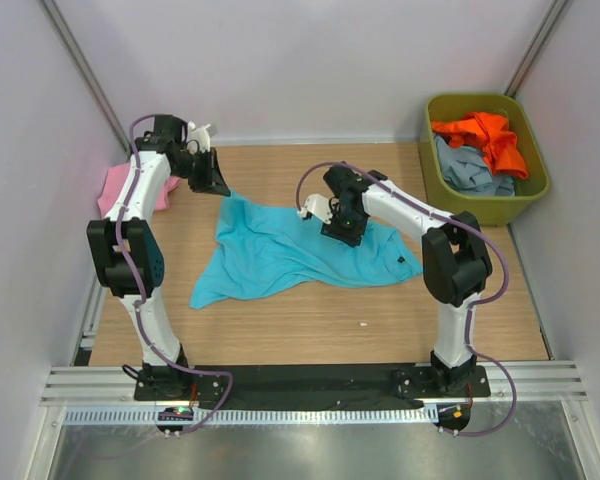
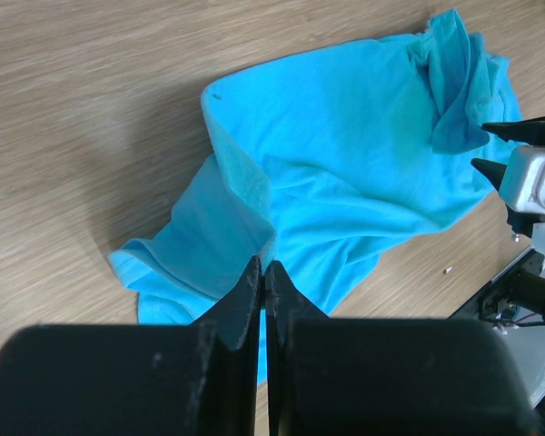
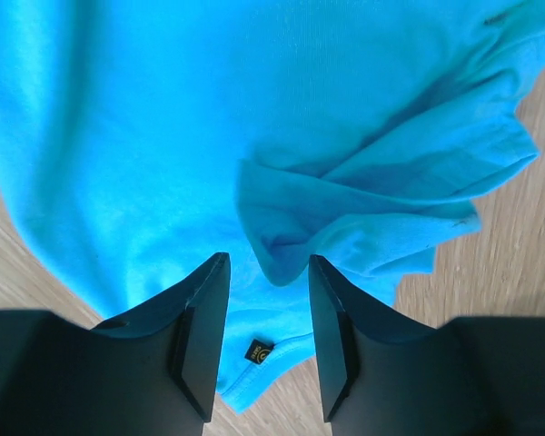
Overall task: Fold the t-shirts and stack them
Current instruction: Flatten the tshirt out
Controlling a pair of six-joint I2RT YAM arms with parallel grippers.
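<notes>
Flattening stage: the turquoise t-shirt (image 1: 280, 255) lies rumpled on the worktop (image 1: 310, 325), left gripper (image 2: 263, 272) pinching its corner, right gripper (image 3: 268, 263) open above a bunched fold it likely must grasp next.

Bright, even light falls from above, and faint soft shadows lie on the desk (image 1: 310, 320). The wrist views show the turquoise t-shirt (image 3: 163, 109) crisply, while the dark fingers (image 3: 200, 336) along the bottom edge look slightly soft.
</notes>
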